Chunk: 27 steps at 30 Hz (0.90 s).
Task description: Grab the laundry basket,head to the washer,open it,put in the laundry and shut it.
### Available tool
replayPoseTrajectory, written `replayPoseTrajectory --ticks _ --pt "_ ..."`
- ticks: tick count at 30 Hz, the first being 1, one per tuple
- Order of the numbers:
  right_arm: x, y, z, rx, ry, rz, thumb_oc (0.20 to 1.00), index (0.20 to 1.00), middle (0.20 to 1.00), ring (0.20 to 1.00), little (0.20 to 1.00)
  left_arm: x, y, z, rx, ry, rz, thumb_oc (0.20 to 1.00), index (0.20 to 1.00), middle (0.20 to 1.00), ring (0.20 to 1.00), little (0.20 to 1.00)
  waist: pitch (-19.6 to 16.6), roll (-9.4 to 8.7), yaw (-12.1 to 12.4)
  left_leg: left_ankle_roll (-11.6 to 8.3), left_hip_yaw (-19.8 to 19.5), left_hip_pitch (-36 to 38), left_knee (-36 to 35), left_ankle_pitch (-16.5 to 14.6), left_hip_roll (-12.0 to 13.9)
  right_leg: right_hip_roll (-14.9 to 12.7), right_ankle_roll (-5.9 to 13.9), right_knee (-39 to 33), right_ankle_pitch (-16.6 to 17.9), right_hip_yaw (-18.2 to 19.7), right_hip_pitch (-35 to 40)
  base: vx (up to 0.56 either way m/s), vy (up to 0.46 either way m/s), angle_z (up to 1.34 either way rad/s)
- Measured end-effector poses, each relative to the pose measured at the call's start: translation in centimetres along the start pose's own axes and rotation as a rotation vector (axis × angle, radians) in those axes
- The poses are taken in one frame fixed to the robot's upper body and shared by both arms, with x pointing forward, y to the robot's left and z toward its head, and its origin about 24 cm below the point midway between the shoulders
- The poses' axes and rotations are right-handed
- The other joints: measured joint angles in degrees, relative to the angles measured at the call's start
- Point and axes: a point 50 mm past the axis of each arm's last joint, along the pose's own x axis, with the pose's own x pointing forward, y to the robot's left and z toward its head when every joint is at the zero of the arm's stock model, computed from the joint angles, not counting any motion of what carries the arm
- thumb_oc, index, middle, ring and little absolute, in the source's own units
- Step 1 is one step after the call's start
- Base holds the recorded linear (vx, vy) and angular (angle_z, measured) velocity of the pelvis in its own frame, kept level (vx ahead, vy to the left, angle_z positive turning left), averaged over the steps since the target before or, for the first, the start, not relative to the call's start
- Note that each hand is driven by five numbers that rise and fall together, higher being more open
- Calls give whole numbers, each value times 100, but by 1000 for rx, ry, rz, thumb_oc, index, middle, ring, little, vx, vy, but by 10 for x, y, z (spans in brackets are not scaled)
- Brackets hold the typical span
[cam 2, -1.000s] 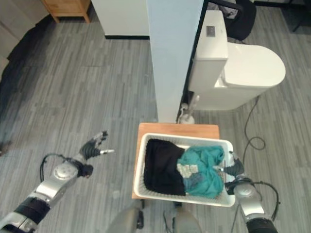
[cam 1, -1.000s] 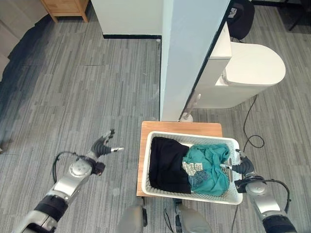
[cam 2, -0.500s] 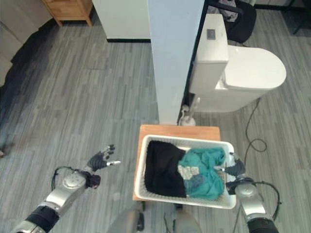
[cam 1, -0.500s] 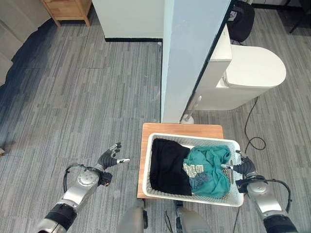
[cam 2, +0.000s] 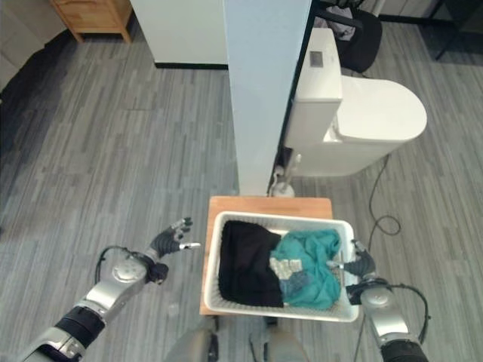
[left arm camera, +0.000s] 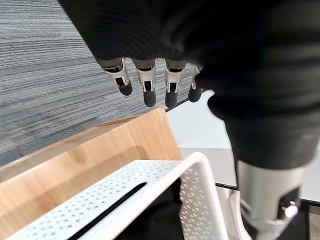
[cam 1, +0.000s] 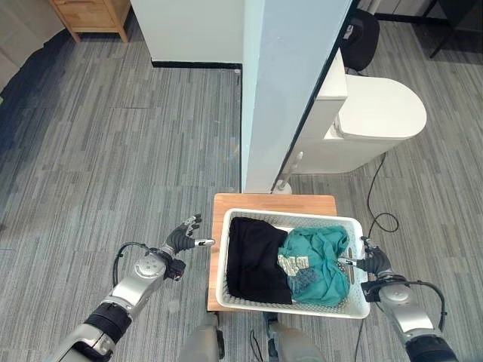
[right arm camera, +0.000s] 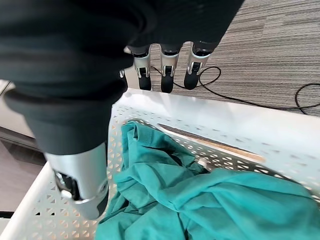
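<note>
While sitting on the low wooden stool (cam 1: 273, 202), white perforated plastic laundry basket (cam 1: 355, 308) flanked by both hands, ungrasped.
Holds black garment (cam 1: 256, 259) and teal garment (cam 1: 321, 260). Left hand (cam 1: 183, 238) just beside stool's left edge, fingers (left arm camera: 145, 85) straight and spread, clear of basket. Right hand (cam 1: 372, 262) at basket's right rim, fingers (right arm camera: 168, 65) extended, gripping nothing.

Silver-grey arms end in dark ribbed covers; each hand (cam 1: 184, 235) has silver, dark-tipped fingers (left arm camera: 145, 87).
</note>
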Motion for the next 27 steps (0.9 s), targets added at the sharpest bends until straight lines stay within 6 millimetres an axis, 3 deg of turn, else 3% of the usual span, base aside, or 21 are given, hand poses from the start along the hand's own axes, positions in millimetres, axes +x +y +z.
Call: replayPoseTrajectory --ticks 10,16,27 --pt "0 2 1 -1 -4 7 1000 1000 1000 1000 1000 13 -1 -20 46 119 37 1000 1000 1000 1000 1000 1 -6 -10 -4 6 -130 1 9 1 5 2 1 20 12 -139 0 0 0" --pt "1 9 3 16 -13 19 1000 1000 1000 1000 1000 30 0 -39 91 274 114 1000 1000 1000 1000 1000 62 -124 -72 -2 10 -158 1 13 5 8 7 -19 18 15 -174 -18 -8 0" --pt "6 13 11 27 -51 8 1000 1000 1000 1000 1000 48 -8 5 180 139 105 1000 1000 1000 1000 1000 208 -231 -142 -10 12 -266 1 28 -6 1 18 -1 19 13 -277 -3 -2 0"
